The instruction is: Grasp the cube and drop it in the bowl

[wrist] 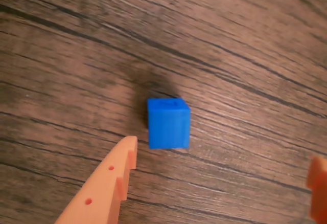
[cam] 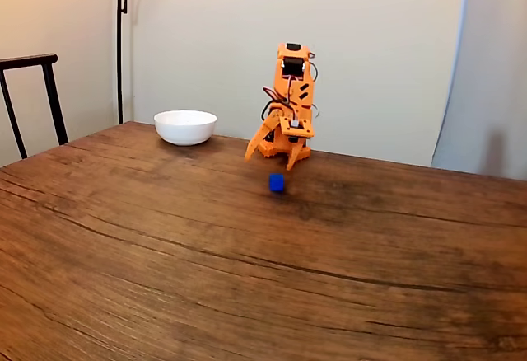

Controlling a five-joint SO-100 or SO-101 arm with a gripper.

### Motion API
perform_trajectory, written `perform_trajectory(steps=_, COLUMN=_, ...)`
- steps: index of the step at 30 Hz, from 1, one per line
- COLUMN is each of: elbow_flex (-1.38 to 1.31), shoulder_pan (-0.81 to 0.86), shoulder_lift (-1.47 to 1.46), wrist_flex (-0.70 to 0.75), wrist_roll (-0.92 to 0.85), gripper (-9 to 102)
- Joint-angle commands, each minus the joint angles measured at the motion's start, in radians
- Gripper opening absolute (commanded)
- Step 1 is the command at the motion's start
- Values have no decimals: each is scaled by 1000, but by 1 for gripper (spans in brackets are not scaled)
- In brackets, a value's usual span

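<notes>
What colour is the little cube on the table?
Blue. The cube shows best in the wrist view, sitting on the brown wooden table.

blue cube [wrist: 168, 123], white bowl [cam: 185, 126], orange end effector [cam: 272, 160], dark-grained brown table [cam: 165, 262], seemingly black chair [cam: 33, 97].

cube [cam: 277, 182] on table [cam: 247, 278] | jaws spread above | bowl [cam: 185, 126] left

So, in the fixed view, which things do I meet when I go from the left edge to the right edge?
Chair → lamp pole → white bowl → orange arm with its open fingers above the table. The blue cube lies under the arm, so its place in the order is unclear.
</notes>
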Motion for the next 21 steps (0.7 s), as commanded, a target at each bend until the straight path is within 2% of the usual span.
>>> perform_trajectory(steps=1, elbow_flex=6, shoulder_pan=-3, shoulder_lift=-2, wrist_flex=-15, wrist_roll=-3, gripper=47)
perform_trajectory(steps=21, elbow_flex=127, shoulder_pan=-14, shoulder_lift=-3, wrist_flex=-110, wrist_roll=-72, gripper=46)
